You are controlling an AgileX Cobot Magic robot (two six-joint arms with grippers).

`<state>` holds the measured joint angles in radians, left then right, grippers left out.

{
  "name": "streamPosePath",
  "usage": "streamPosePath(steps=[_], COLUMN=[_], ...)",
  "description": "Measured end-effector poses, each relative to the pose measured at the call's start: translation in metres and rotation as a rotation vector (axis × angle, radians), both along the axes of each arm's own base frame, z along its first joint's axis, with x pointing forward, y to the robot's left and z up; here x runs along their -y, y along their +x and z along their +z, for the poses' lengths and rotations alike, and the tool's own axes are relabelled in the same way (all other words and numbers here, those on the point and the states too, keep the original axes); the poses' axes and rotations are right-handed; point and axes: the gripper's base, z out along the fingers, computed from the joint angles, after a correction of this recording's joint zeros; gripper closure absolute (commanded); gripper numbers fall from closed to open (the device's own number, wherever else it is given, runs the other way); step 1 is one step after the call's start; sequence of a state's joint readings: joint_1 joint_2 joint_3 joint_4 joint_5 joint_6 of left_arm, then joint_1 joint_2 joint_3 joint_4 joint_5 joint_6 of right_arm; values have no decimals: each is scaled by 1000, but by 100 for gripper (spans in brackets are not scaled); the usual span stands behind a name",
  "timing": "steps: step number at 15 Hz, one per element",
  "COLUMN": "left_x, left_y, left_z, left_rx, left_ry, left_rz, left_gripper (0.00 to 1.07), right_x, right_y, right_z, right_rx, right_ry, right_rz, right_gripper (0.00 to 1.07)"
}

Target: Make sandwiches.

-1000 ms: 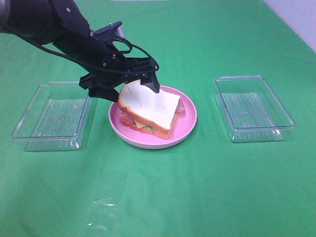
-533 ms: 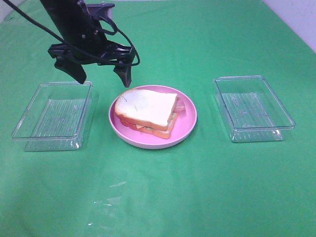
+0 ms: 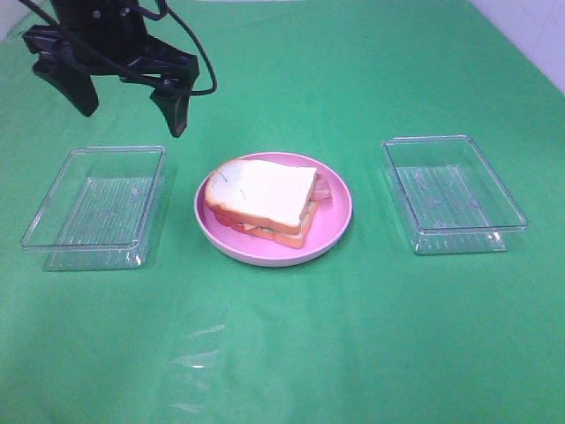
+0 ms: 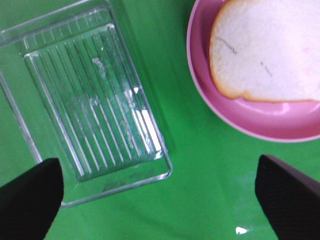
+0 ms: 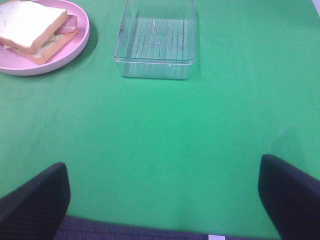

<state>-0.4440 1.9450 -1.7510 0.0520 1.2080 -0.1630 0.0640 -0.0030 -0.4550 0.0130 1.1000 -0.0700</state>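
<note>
the left end effector (image 3: 124,97) hangs spread and empty, the sandwich (image 3: 263,200) below and off to one side on the pink plate (image 3: 335,231). its top slice looks slightly skewed, perhaps unseated, so a careless return pass could topple the stack.

Matt green cloth (image 3: 353,336), clear ribbed plastic trays (image 3: 97,208), glossy pink plate (image 3: 335,231), matt foam-like sandwich (image 3: 265,199)

You have one sandwich (image 3: 263,201) on one pink plate (image 3: 335,231), two clear trays (image 3: 97,207) (image 3: 452,193), and one green cloth (image 3: 353,336).
</note>
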Motion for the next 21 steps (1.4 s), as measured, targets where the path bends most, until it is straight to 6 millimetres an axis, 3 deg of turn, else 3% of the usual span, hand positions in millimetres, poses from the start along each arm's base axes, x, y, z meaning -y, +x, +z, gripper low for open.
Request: streamPosePath(steps=[4, 5, 7, 10, 11, 12, 15, 21], left_x=[-40, -69, -94, -134, -138, -148, -153, -173], left_y=[-52, -79, -100, -155, -163, -206, -266, -353], left_z=[14, 31, 38, 44, 43, 39, 30, 9], left_rx=[19, 56, 69, 97, 98, 116, 176, 471], left_ry=[152, 158, 150, 139, 133, 72, -69, -156], left_rz=[15, 88, 148, 236, 246, 268, 273, 179], left_gripper=[10, 10, 10, 10, 10, 10, 10, 10], right_x=[0, 0, 0, 0, 0, 0, 0, 0], right_y=[0, 0, 0, 0, 0, 0, 0, 0], right_z=[0, 0, 0, 0, 0, 0, 0, 0], right_rx=[0, 0, 0, 0, 0, 0, 0, 0], right_ry=[0, 0, 0, 0, 0, 0, 0, 0], right_rz=[0, 0, 0, 0, 0, 0, 0, 0], right_gripper=[9, 9, 9, 9, 9, 9, 9, 9])
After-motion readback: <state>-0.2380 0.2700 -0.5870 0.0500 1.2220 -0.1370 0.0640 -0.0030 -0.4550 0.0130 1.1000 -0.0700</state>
